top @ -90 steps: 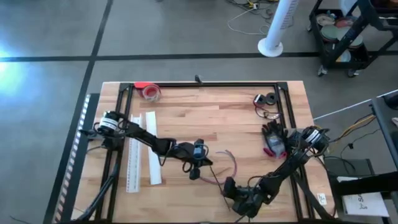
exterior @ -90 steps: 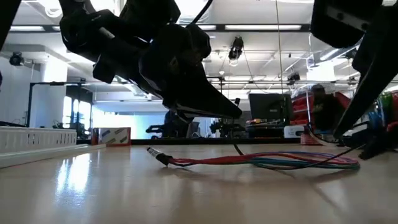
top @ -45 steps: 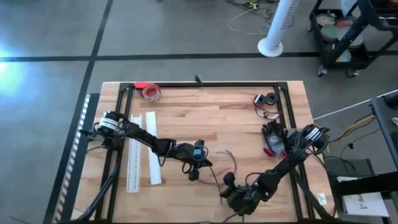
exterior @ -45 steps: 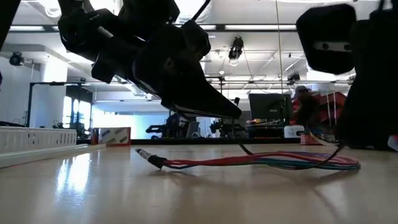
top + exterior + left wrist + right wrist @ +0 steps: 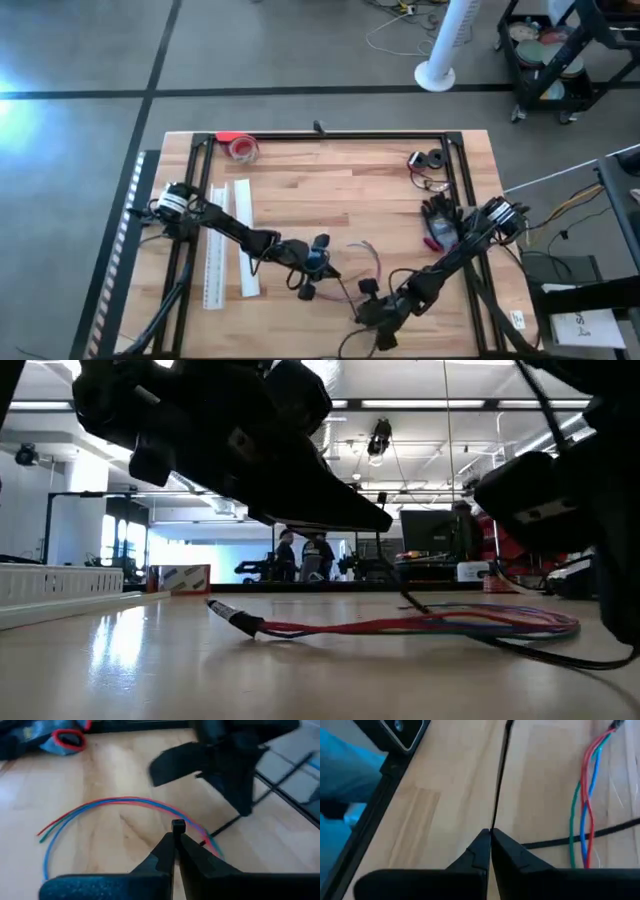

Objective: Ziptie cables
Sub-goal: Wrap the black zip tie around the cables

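Cables [image 5: 366, 256] lay loose on the table [image 5: 330, 190], a thin bundle of red, blue and green wires curving between the two arms near the front middle of the board. In the low view the bundle [image 5: 400, 625] rested flat on the wood with its small dark connector end pointing away from the loop.

The left gripper [image 5: 308, 288] hung just beside the near end of the wires, and its wrist view showed the fingers pressed together on a small dark tip [image 5: 178, 825], apparently the end of a thin black strand (most likely the zip tie [image 5: 499, 775]). The right gripper [image 5: 366, 305] sat close to the front edge of the table, its fingers likewise pinched together on the same kind of thin black strand, which ran straight away from it across the wood beside the wires [image 5: 585, 795].

Holding the strand at two points would keep it taut and steerable, which I judged to be the reason for this grip: the tie must pass around the bundle before it can be cinched, and that step looked not yet done. White strips [image 5: 228, 245], a roll of red tape [image 5: 243, 148] and a pair of gloves [image 5: 440, 225] lay well apart from the work.
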